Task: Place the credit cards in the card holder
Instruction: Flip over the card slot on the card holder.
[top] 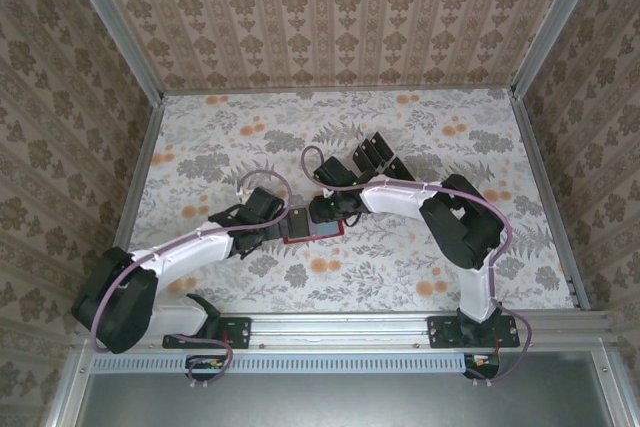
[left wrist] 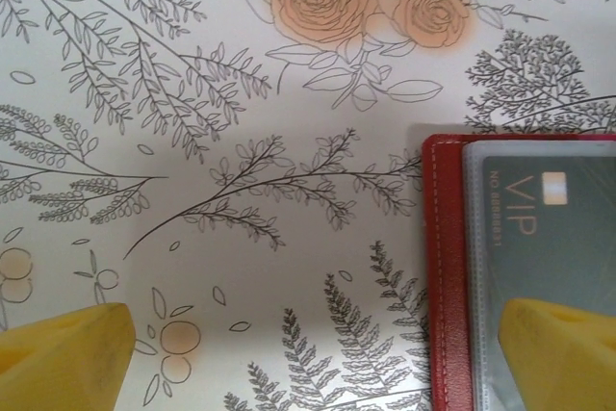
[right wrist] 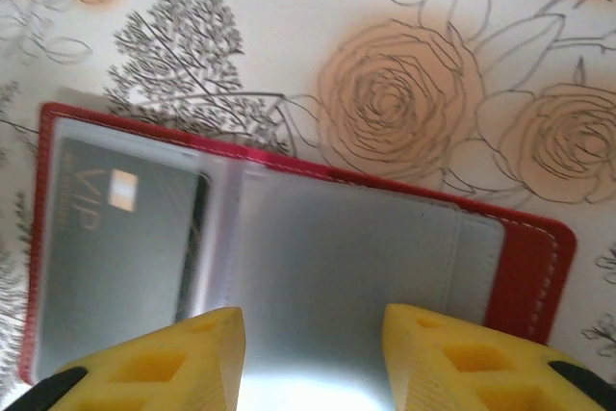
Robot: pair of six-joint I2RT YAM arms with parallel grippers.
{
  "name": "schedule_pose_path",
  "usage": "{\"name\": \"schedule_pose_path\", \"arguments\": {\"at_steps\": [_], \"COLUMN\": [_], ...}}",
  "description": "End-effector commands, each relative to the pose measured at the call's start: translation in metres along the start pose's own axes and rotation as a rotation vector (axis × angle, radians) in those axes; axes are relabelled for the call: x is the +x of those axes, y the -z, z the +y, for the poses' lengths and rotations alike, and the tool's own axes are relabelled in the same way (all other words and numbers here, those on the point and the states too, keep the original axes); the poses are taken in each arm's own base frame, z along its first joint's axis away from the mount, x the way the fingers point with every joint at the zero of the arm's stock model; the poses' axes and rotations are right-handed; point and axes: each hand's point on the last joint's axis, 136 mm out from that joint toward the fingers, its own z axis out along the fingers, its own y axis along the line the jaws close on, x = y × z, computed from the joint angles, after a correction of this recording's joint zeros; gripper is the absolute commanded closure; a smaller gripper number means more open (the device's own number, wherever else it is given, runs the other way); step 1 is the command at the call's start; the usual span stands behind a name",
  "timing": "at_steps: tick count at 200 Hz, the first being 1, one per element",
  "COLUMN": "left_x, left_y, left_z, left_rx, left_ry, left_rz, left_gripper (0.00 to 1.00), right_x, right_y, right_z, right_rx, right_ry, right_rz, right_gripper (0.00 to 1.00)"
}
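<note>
The red card holder (top: 312,231) lies open on the flowered table between my two grippers. One dark credit card marked VIP (right wrist: 115,238) sits under the clear sleeve of its left half (left wrist: 549,228). The right half shows a glossy grey sleeve inside the red rim (right wrist: 529,267). My left gripper (left wrist: 308,358) is wide open: one yellow fingertip (left wrist: 558,353) rests over the card sleeve beside the red edge (left wrist: 448,286), the other over bare table. My right gripper (right wrist: 313,358) hovers low over the right sleeve, its fingers apart with nothing clamped between them.
A dark slotted stand (top: 372,159) sits just behind the right gripper (top: 330,215); I cannot make out what it holds. Patterned walls on metal frames (top: 150,137) close in the table on three sides. The left gripper (top: 283,222) reaches in from the left.
</note>
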Motion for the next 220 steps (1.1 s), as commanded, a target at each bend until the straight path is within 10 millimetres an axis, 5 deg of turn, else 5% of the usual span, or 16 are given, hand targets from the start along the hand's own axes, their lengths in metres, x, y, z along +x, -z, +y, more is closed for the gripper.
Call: {"name": "schedule_pose_path", "arguments": {"at_steps": [1,113,220], "left_x": [-0.003,0.022,0.009], "left_y": [0.001,0.008,0.002], "left_z": [-0.011,-0.037,-0.079], "left_rx": [0.04,0.171,0.224], "left_ry": [-0.012,-0.067,-0.149], "left_rz": [-0.016,-0.086,-0.149], "left_gripper": [0.0,0.0,0.0], "right_x": [0.018,0.015,0.02], "right_y": [-0.016,-0.02,-0.022], "right_z": [0.001,0.009,0.006], "right_rx": [-0.042,-0.119,-0.132], "right_ry": [-0.068,-0.253,-0.308], "right_rz": [0.063,0.034,0.036], "right_gripper": [0.56,0.53,0.52]}}
